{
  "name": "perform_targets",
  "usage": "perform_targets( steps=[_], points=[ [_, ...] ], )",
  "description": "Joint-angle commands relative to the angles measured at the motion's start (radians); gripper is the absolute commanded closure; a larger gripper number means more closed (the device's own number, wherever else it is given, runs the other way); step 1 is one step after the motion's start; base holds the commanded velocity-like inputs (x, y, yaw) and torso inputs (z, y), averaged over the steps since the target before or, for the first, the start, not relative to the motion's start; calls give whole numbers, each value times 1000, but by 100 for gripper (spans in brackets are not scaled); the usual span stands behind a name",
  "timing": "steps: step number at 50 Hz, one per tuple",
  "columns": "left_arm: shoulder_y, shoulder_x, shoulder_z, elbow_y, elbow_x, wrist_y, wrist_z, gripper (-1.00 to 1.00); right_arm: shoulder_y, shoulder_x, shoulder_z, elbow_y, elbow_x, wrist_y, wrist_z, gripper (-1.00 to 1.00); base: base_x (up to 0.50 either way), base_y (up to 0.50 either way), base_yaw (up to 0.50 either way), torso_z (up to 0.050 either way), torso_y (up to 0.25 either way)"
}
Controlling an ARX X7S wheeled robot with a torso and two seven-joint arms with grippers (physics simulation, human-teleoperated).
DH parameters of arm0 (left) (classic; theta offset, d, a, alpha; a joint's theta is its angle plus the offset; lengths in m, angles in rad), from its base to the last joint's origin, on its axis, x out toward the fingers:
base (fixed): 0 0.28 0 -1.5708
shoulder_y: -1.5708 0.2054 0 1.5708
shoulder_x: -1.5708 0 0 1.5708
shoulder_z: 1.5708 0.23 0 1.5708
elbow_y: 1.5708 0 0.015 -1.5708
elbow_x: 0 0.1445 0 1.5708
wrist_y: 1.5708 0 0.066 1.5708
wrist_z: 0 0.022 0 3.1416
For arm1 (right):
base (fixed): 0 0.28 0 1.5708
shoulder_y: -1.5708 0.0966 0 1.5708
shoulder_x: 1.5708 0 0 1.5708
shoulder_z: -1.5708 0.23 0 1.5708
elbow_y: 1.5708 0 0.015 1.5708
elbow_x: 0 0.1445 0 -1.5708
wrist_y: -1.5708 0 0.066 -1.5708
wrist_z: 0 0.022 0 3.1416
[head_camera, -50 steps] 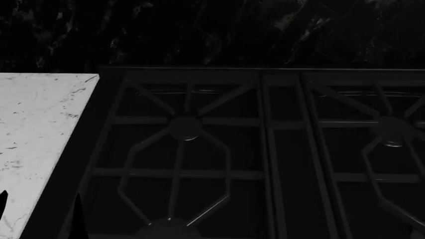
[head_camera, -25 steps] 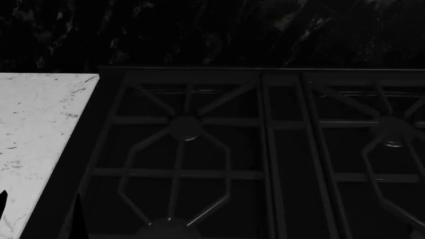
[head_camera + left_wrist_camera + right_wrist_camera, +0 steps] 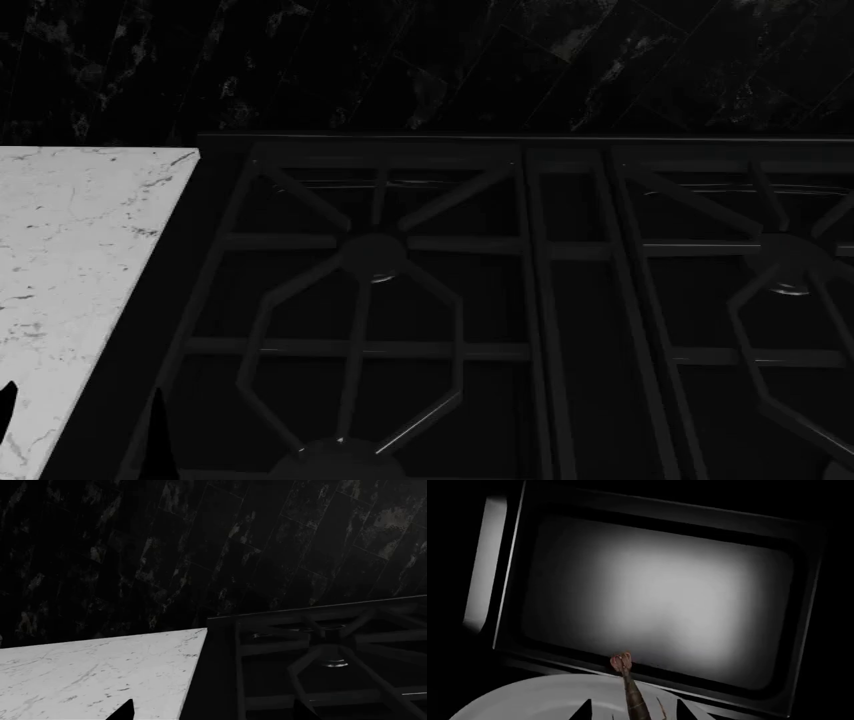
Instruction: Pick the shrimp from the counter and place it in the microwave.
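Hovering left hand (image 3: pixel 213 712) released, fingertips apart over table (image 3: pixel 87 675) edge beside black stove (image 3: pixel 534 300) | right hand (image 3: pixel 634 711) grasping shrimp (image 3: pixel 630 690) above grey plate (image 3: pixel 527 702) | microwave interior (image 3: pixel 654 595) just beyond

black gas stove (image 3: pixel 534 310) with grates, dark marbled backsplash (image 3: pixel 167 550); pale round plate (image 3: pixel 540 702)

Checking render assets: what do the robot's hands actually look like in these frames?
Little shows. Each hand appears only as a pair of black, pointed fingertips, flat and triangular: the left hand in the head view and again in the left wrist view, the right hand in its wrist view. No arm links, cables, markings or colour accents are in view.
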Motion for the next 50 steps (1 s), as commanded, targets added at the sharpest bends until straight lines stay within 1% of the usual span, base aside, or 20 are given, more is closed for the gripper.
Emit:
perform_targets(
  steps=[1, 7, 14, 15, 28, 31, 40, 50],
  points=[
    [10, 23, -32, -55, -45, 16, 39, -100, 17, -201, 365, 199, -621, -5, -287, 100, 0, 0, -5, 0, 0],
    [10, 25, -30, -63, -46, 22, 39, -100, 17, -202, 301, 239, -521, -26, -253, 100, 4, 0, -2, 0, 0],
    [14, 23, -29, -56, -46, 20, 33, -100, 17, -202, 284, 245, -523, -24, -247, 100, 2, 0, -3, 0, 0],
    [14, 23, -29, -54, -46, 19, 33, -100, 17, -202, 288, 236, -532, -18, -251, -100, 13, 0, 0, 0, 0],
    [2, 18, -25, -65, -49, 21, 39, -100, 17, -202, 303, 86, -592, 70, -280, -100, 2, 0, -1, 0, 0],
    [-2, 18, -25, -68, -49, 23, 40, -100, 17, -202, 311, 18, -608, 109, -303, -100, 4, -1, -3, 0, 0],
    [-13, 21, -22, -77, -48, 25, 40, -100, 17, -202, 363, -116, -731, 171, -388, -100, 5, -1, -3, 0, 0],
    [-10, 16, -22, -78, -50, 30, 40, -100, 17, -202, 371, -228, -821, 236, -484, -100, 5, -1, -3, 0, 0]
  ],
)
